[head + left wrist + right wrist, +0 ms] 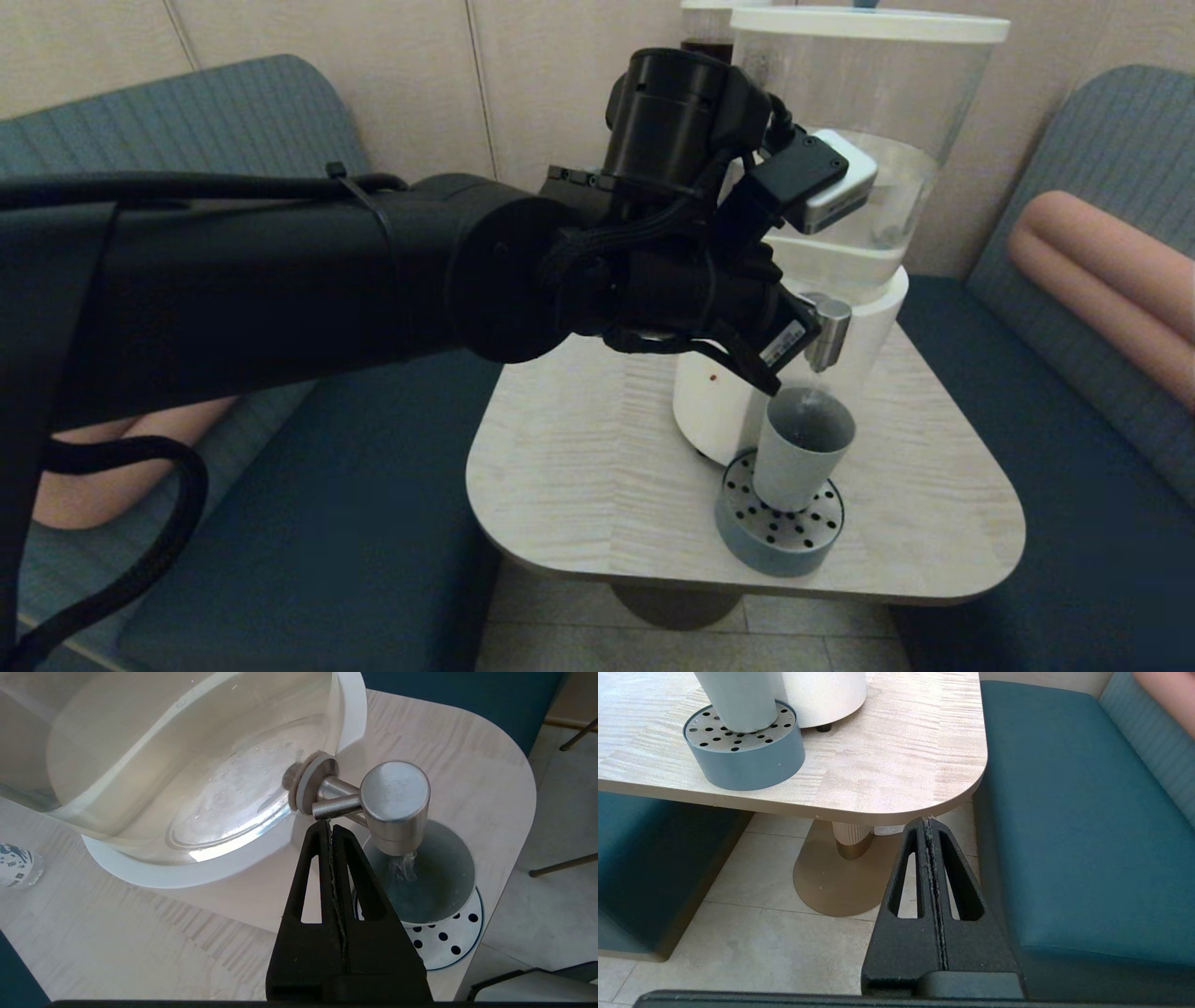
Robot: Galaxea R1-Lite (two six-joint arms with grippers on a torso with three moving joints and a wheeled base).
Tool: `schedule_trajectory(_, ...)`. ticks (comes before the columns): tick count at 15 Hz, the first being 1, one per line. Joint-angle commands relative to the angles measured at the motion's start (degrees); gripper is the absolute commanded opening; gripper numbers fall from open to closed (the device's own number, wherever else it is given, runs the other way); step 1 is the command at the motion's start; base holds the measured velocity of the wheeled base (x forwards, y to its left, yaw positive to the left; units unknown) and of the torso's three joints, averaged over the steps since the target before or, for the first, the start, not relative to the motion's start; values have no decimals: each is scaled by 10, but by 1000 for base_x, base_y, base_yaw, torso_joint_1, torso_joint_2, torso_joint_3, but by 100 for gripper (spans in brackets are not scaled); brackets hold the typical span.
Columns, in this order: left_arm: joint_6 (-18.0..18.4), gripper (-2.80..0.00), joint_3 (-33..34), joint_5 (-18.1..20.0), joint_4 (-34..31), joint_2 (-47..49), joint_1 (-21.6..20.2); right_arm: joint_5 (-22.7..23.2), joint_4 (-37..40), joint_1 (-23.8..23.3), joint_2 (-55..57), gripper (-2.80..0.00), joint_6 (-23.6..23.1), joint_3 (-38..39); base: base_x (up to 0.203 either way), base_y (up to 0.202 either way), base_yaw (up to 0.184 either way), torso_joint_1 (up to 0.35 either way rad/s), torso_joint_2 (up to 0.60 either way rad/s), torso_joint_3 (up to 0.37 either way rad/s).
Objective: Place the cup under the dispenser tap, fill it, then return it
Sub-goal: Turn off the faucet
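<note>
L arm (280, 271) outstretched, gripper (330, 823) at tap (395, 800).

Black left gripper (330, 828) raised high, fingers pressed together. Black right gripper (929, 823) low, parked, fingers together.

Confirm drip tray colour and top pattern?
Grey-blue drip tray, pale top dotted with round holes; right wrist view shows it best.

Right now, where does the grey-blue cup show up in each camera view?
Head view: cup lower centre-right, standing on the drip tray under the dispenser tap.
Left wrist view: its open mouth beneath the tap, water running in.
Right wrist view: only its lower wall, top left.
Shared landmark: the drip tray.
</note>
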State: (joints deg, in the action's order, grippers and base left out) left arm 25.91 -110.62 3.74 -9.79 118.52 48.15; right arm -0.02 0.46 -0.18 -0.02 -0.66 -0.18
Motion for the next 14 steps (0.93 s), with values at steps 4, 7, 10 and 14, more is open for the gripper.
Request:
schedule_trajectory(4, 1, -280, 0, 0, 22, 10, 0, 0, 0, 0, 0, -280, 0, 0, 0, 0, 0, 0, 0, 0)
schedule_trajectory(7, 2, -280, 0, 0, 34, 15, 0, 0, 1, 0, 0, -280, 0, 0, 0, 0, 0, 0, 0, 0)
schedule_trajectory(10, 4, -280, -1, 0, 39, 17, 0, 0, 1, 0, 0, -280, 0, 0, 0, 0, 0, 0, 0, 0)
schedule_trajectory(14, 5, -280, -3, 0, 55, 29, 1, 0, 0, 0, 0, -280, 0, 0, 0, 0, 0, 0, 0, 0)
